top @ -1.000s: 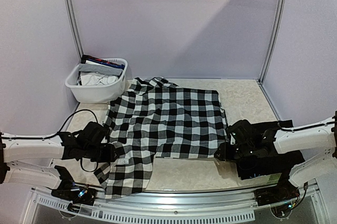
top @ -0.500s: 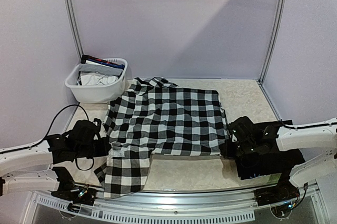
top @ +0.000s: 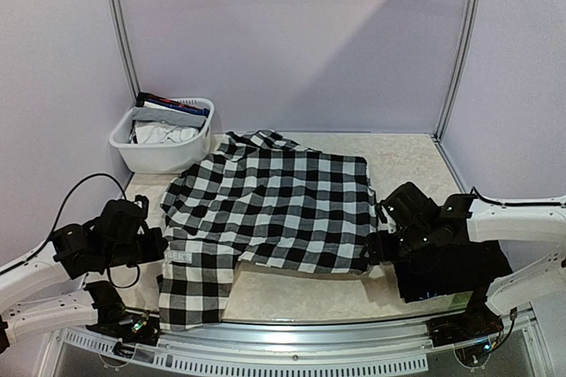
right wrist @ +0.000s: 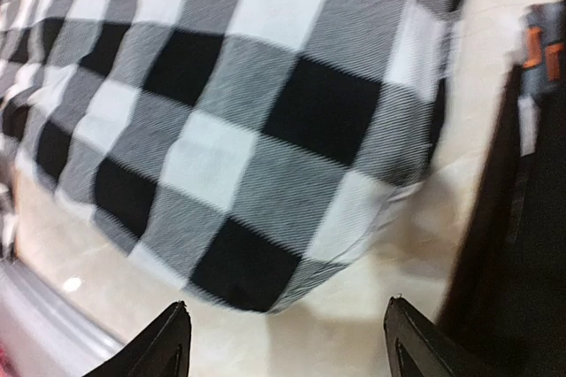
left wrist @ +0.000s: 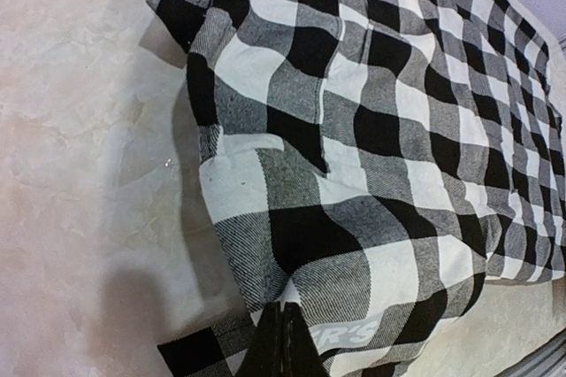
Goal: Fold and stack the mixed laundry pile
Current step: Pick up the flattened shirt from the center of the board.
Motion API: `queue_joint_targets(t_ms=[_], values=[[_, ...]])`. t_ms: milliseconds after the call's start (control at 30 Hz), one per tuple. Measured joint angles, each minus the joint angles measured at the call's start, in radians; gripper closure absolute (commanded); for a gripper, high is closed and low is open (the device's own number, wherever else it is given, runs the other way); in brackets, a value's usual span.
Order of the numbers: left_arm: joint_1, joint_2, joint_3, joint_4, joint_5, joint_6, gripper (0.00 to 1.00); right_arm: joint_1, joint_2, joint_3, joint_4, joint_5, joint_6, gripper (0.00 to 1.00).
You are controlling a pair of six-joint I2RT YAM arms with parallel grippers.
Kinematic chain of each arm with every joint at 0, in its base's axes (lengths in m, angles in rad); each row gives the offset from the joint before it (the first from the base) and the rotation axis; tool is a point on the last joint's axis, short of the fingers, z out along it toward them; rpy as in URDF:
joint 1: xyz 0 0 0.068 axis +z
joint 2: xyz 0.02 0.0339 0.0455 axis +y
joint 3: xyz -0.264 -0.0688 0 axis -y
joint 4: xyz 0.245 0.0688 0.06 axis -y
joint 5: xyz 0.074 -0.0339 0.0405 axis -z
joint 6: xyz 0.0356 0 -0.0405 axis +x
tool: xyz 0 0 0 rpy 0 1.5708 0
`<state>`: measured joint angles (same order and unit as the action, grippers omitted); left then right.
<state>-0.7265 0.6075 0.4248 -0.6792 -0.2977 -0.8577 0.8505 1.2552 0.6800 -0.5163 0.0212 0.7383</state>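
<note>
We locate the checkered shirt (top: pixel 274 204) spread flat across the middle of the table (top: pixel 407 160), collar end toward the left edge. One sleeve runs down to the near-left edge. The cloth is mostly smooth, with a fold line where the sleeve meets the body.

The left gripper (left wrist: pixel 285 346) is at the shirt's near-left side. In the left wrist view its fingers are pressed together with no gap, pinching the fabric just beside a grey printed label. We read this as a closed grip on the shirt.

The right gripper (right wrist: pixel 287 337) is low at the shirt's near-right corner. Its jaws stand wide apart and hold nothing. In the right wrist view that corner of the cloth lies rounded on the table just ahead of the two fingertips, not between them.

A black garment (top: pixel 455 271) lies on the near-right of the table, under the right arm, just beside the shirt's edge.

A white basket (top: pixel 164 154) sits at the far-left of the table, close to the shirt's collar end. It contains grey and white garments (top: pixel 168 129). We cannot identify them further.
</note>
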Motion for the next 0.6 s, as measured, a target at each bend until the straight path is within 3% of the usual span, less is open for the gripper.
queue_joint_targets(t_ms=[133, 267, 600], values=[[0.000, -0.011, 0.000, -0.029, -0.003, -0.012, 1.00, 0.000, -0.033, -0.035, 0.044, -0.102, 0.027, 0.30], [0.000, -0.013, -0.002, -0.043, -0.003, -0.017, 1.00, 0.000, -0.032, -0.100, 0.124, -0.193, 0.081, 0.41], [0.000, -0.012, -0.031, -0.039, -0.003, -0.026, 1.00, 0.000, 0.033, -0.152, 0.257, -0.245, 0.146, 0.57]])
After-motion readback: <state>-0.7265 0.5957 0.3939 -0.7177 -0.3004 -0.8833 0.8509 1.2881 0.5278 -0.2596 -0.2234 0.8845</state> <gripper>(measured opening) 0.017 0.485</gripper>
